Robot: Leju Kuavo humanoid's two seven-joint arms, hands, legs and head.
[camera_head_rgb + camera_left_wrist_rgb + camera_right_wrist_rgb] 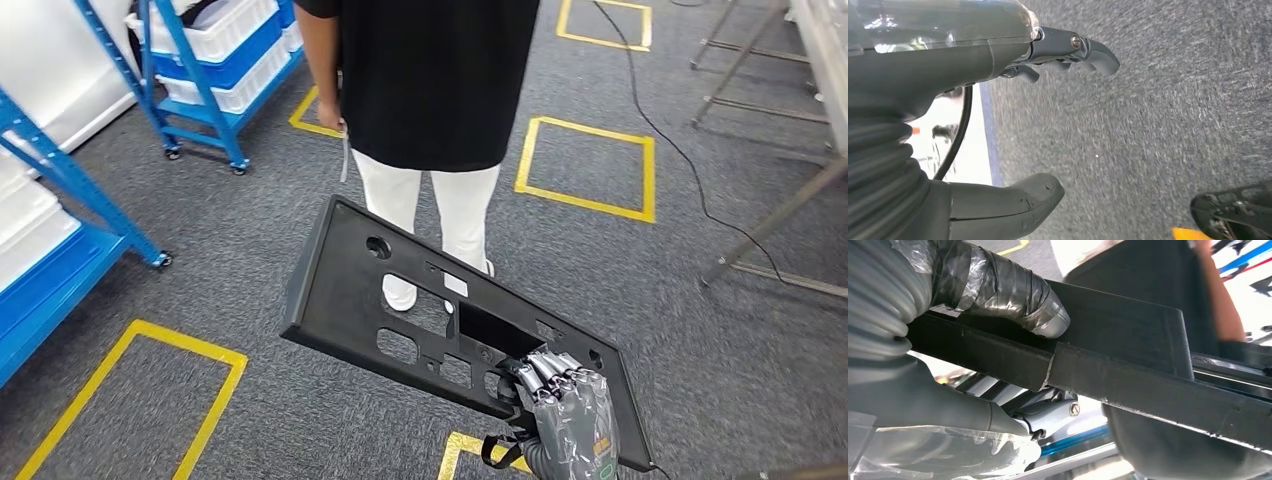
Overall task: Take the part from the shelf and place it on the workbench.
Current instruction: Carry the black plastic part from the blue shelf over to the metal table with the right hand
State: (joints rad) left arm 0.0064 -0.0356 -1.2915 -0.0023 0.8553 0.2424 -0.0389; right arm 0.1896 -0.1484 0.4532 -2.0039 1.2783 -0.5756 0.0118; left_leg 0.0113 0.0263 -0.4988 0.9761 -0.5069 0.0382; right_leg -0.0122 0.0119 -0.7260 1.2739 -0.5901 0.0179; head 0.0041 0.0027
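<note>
Grey carpet floor (250,300) w/ yellow tape squares (588,165) takes up most of the head view: one outline lower left, one upper centre-right, another at the top edge, a bit of one at bottom centre.

Blue shelving w/ white bins: one rack (215,60) on castors in the upper left, a second rack (50,250) along the left edge. Metal frame legs (770,220) run down the right side, upper right to mid right. Black cable (680,150) snakes from top centre down toward the right.

Person (430,80) in black top & white trousers stands at top centre, just behind the part; feet partly seen through its cutouts.

Part (440,320): large flat black plastic panel w/ several cutouts, at centre to lower right of the head view, tilted, off the floor, carried in the air. Not on shelf, not on any bench.

R hand (560,405) at bottom centre-right grips the panel's near right end, fingers hooked over the top face by a rectangular opening. R wrist view: taped thumb (1013,295) at upper left pressed on one side of the panel edge (1108,365), fingers under the other side, so a firm clamp.

L hand (998,115) in L wrist view: holding nothing, fingers (1093,50) at top centre & thumb (1023,202) at bottom left well apart, carpet between them. Corner of a dark object & a yellow bit at lower right of that view; can't tell what.
</note>
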